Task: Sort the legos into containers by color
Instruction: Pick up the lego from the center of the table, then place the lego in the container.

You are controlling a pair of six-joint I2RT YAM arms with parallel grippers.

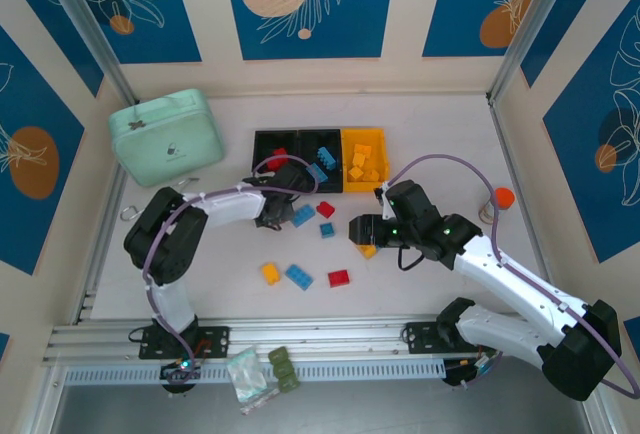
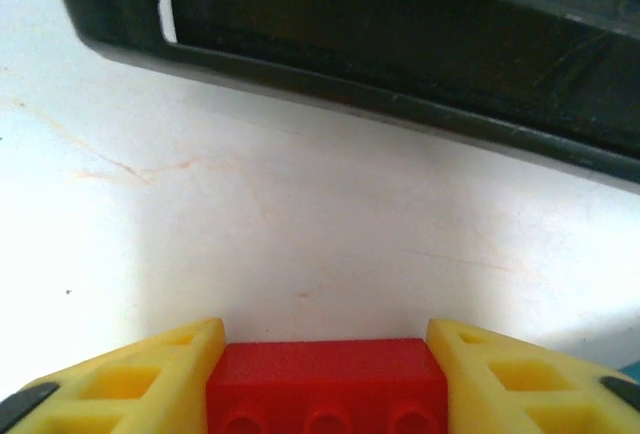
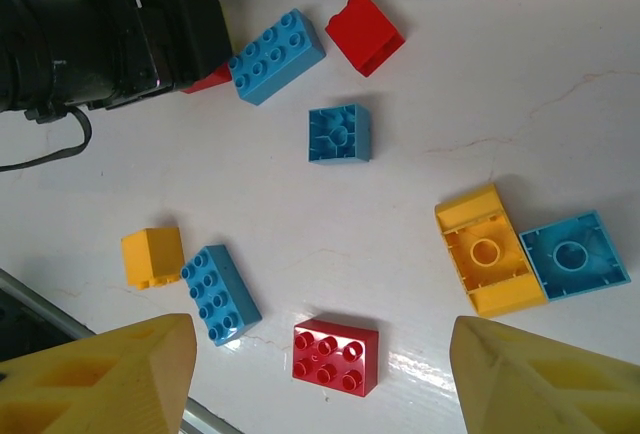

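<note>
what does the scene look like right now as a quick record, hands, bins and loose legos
left hand: shut on a red lego, close to the containers
right hand: open, over the loose legos
containers: red, blue, yellow-orange legos inside, left to right
loose legos: four blue, two red, two yellow

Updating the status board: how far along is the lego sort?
Done: the bins hold red, blue and yellow bricks, one colour each. In hand: left gripper grips a red brick near the bins. Left: eight loose bricks on the table, four blue, two red, two yellow, under the open right gripper.
</note>
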